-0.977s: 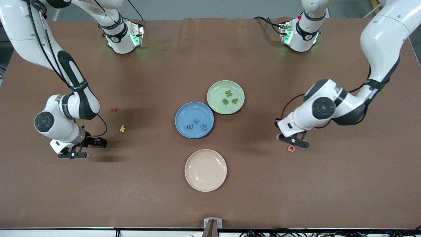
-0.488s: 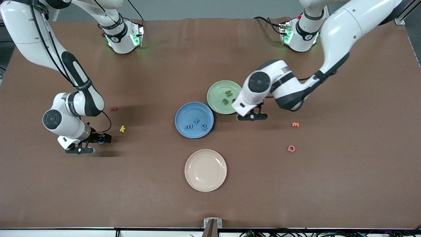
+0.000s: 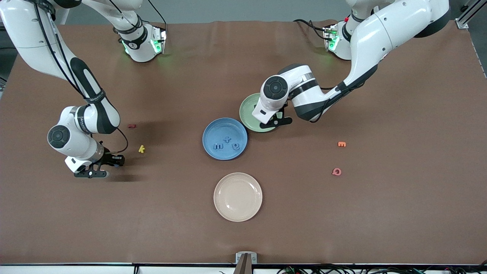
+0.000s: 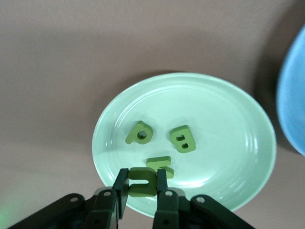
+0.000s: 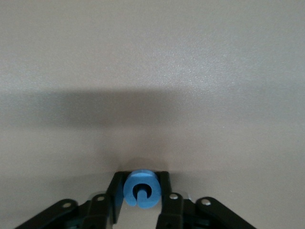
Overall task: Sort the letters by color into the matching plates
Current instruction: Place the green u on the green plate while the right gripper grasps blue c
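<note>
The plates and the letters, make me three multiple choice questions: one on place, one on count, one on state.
1. Where is the left gripper?
A. over the green plate
B. over the cream plate
C. beside the yellow letter

2. How many letters lie in the blue plate?
A. one
B. three
C. five

3. What is between the jaws of the right gripper?
A. nothing
B. a pink letter
C. a blue letter

Answers:
1 A, the left wrist view shows the green plate right under it, with a green letter held.
2 B, the front view shows three there.
3 C, the right wrist view shows the blue letter between the jaws.
</note>
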Available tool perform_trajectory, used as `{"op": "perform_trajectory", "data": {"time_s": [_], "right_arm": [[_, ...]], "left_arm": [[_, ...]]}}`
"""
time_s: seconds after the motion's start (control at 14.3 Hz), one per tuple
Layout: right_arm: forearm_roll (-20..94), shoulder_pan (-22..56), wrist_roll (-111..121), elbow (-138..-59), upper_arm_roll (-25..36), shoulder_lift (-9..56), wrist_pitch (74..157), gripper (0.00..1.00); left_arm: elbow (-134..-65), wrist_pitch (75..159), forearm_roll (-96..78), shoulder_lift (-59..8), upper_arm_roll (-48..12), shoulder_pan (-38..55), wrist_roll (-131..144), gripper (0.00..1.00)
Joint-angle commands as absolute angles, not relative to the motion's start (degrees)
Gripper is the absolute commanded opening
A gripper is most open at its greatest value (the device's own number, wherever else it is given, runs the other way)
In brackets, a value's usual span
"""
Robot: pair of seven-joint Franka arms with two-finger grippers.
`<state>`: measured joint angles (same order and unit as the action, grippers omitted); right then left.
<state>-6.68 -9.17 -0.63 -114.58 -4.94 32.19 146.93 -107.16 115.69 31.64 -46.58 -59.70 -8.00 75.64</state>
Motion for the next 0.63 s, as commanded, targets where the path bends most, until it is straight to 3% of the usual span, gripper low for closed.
{"op": "perform_trajectory", "data": {"time_s": [0.0, 0.07, 0.35, 0.56], "right_arm": [[-7.7, -10.5, -0.5, -115.2, -6.1, 32.7, 147.1, 0.05], [-7.7, -10.4, -0.6, -115.1, -6.1, 32.6, 146.7, 0.02], [-7.1, -8.2, -5.0, -114.6, -6.8, 30.2, 140.9, 0.00], [-4.8, -1.3, -16.7, -113.6, -7.0, 26.8, 134.1, 0.00]], "left_arm": [[-106.0, 116.2, 30.9, -46.6, -57.0, -5.0, 77.5, 0.58], [-105.0, 116.2, 31.0, -46.6, -56.7, -4.8, 79.3, 0.99], [-100.7, 115.6, 32.0, -46.1, -56.6, -5.4, 78.4, 1.00], [-95.4, 114.0, 33.5, -44.9, -54.6, -6.3, 74.2, 1.00]]}}
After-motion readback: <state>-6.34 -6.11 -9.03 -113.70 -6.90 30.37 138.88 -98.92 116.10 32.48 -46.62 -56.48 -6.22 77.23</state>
